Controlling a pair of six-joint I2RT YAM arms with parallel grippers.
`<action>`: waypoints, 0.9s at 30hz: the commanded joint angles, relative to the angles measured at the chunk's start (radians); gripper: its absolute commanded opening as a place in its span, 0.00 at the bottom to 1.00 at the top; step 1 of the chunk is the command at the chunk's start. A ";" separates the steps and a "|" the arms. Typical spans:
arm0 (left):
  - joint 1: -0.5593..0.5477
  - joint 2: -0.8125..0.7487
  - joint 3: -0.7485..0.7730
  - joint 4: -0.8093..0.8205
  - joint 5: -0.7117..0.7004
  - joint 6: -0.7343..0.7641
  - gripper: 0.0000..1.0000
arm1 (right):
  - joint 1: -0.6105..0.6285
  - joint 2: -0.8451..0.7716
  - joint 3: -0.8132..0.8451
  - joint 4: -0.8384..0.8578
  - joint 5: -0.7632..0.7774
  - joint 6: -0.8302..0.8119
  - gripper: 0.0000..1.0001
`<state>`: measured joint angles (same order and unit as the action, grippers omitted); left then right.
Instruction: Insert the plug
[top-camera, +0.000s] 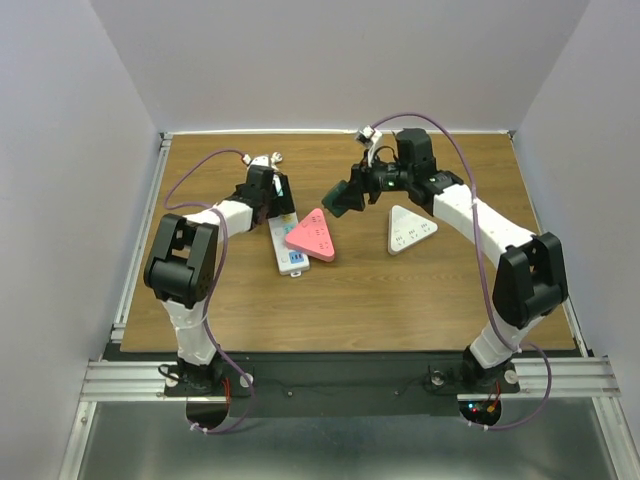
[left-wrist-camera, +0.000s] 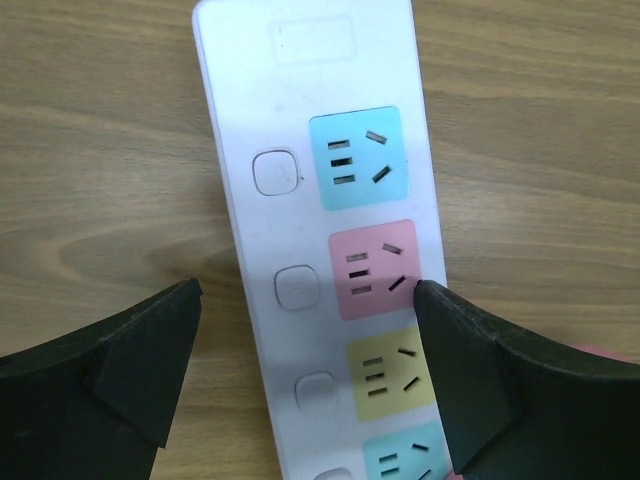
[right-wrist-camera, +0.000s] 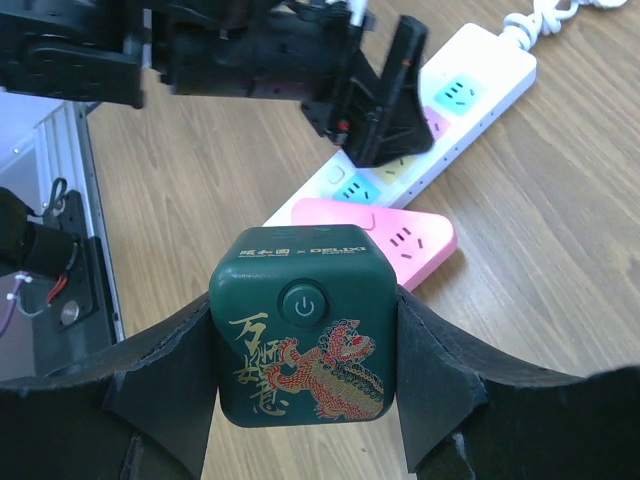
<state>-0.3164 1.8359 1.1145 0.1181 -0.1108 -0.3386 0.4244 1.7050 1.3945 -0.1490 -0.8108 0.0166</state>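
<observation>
Left gripper (left-wrist-camera: 305, 300) gapes empty over the power strip (left-wrist-camera: 240, 120), just left of the table's (top-camera: 400, 310) centre; right gripper (right-wrist-camera: 302, 310) clamps the plug (right-wrist-camera: 300, 375), prongs hidden.

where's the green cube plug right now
The green cube plug is clamped in the right tool, low in the right wrist view; from the top camera it hangs just right of the pink triangular strip.

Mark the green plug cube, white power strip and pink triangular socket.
green plug cube (right-wrist-camera: 303, 340): right wrist view, front face.
white power strip (left-wrist-camera: 235, 110): left wrist view, bare white top.
pink triangular socket (top-camera: 312, 237): top view, centre.
</observation>
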 joint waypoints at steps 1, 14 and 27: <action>0.002 0.023 0.080 -0.017 -0.026 0.000 0.99 | -0.010 -0.087 -0.011 0.058 -0.030 0.005 0.00; -0.015 0.120 0.151 -0.054 -0.006 0.023 0.99 | -0.012 -0.145 -0.061 0.058 -0.036 0.003 0.00; -0.084 0.126 0.119 -0.081 -0.015 0.087 0.87 | -0.012 -0.174 -0.089 0.057 -0.022 0.009 0.00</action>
<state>-0.3592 1.9755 1.2686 0.0875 -0.1341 -0.2913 0.4179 1.5955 1.3247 -0.1486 -0.8234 0.0204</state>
